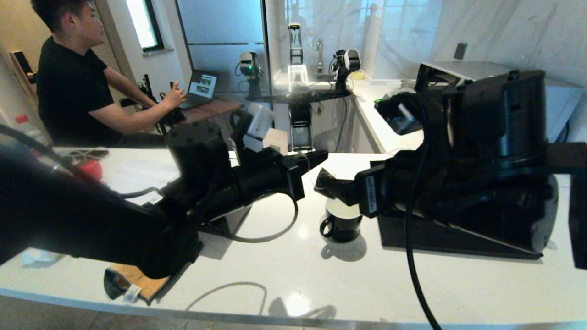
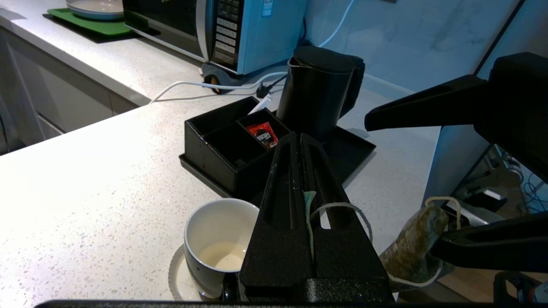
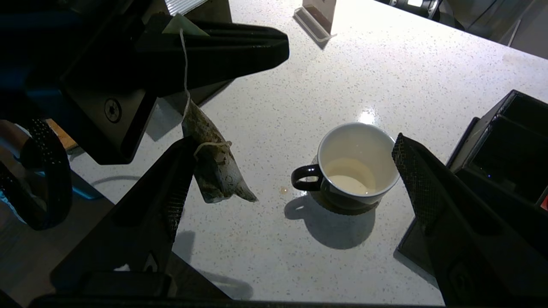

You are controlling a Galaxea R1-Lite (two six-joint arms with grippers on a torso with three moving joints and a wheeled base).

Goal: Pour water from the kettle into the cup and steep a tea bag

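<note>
The cup (image 1: 341, 220) (image 2: 214, 239) (image 3: 359, 162) stands mid-table, black with a white inside and a little pale liquid at the bottom. My left gripper (image 2: 298, 137) (image 1: 321, 158) is shut on the green tag and string of the tea bag (image 2: 411, 244) (image 3: 214, 171). The wet bag hangs beside the cup, above the table, not over the rim. My right gripper (image 3: 293, 140) (image 1: 332, 185) is open wide above the cup. One of its fingers (image 3: 171, 192) touches the hanging bag; the other finger (image 3: 424, 184) is past the cup. The kettle (image 2: 317, 90) stands on a black tray (image 2: 355, 147) to the right of the cup.
A black compartment box (image 2: 214, 145) on the tray holds a red packet (image 2: 262, 133). Behind it are a microwave (image 2: 239, 30) and white cables. A round coaster (image 2: 177, 273) lies under the cup. A person (image 1: 73, 78) sits at the back left. A wooden board (image 1: 137, 279) lies near the front edge.
</note>
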